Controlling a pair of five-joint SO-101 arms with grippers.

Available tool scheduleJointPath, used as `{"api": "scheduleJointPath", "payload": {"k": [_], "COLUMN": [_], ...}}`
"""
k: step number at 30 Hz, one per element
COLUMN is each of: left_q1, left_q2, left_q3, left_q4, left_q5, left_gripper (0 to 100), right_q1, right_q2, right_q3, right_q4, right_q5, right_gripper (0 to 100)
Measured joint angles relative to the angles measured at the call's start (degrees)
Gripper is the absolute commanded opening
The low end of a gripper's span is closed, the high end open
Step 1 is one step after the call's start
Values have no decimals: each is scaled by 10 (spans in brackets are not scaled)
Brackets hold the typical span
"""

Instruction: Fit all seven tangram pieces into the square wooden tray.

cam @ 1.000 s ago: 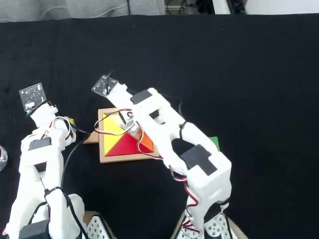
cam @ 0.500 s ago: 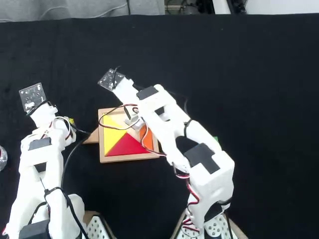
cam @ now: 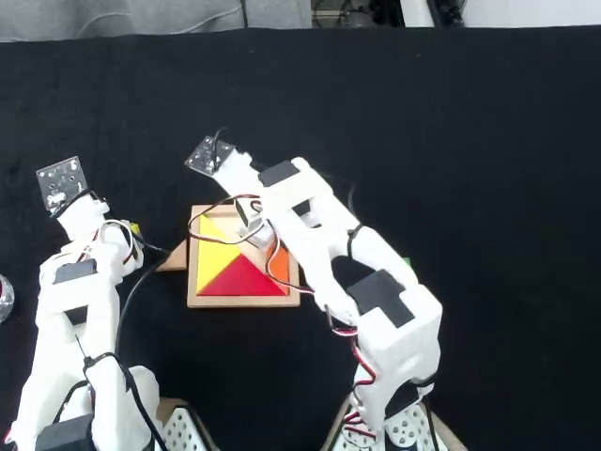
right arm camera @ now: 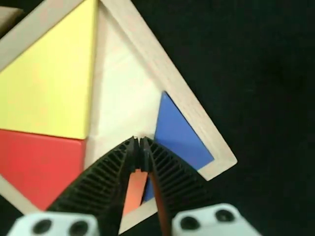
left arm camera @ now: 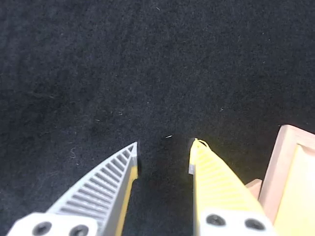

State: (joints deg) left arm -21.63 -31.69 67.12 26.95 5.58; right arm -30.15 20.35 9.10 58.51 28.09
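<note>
Right gripper (right arm camera: 140, 145) closed above tray (right arm camera: 165, 73) whose blue triangle (right arm camera: 179, 142) points into a corner.

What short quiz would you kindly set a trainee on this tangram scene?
1. True or false: the left gripper is open over the black cloth, holding nothing.
2. Which piece shares an edge with the yellow triangle in the wooden tray? A) red triangle B) blue triangle C) green piece
3. How many coloured pieces lie in the wooden tray in the right wrist view?
Key: 1 true; 2 A; 3 four.
</note>
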Motion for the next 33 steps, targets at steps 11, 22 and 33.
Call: {"api": "scheduleJointPath", "payload": {"k": [11, 22, 33], "left_q1": [0, 0, 14], "left_q2": [0, 0, 0], "left_q3": [0, 0, 0], "left_q4": [0, 0, 0], "left_q5": [0, -5, -25], "left_gripper": [173, 174, 173], "right_q1": [-1, 47, 199], "right_q2": [-25, -411, -633], "right_q3": [-2, 178, 458], "right_q4": [29, 17, -10], "right_q5": [18, -22, -73], "right_gripper": [11, 11, 15]}}
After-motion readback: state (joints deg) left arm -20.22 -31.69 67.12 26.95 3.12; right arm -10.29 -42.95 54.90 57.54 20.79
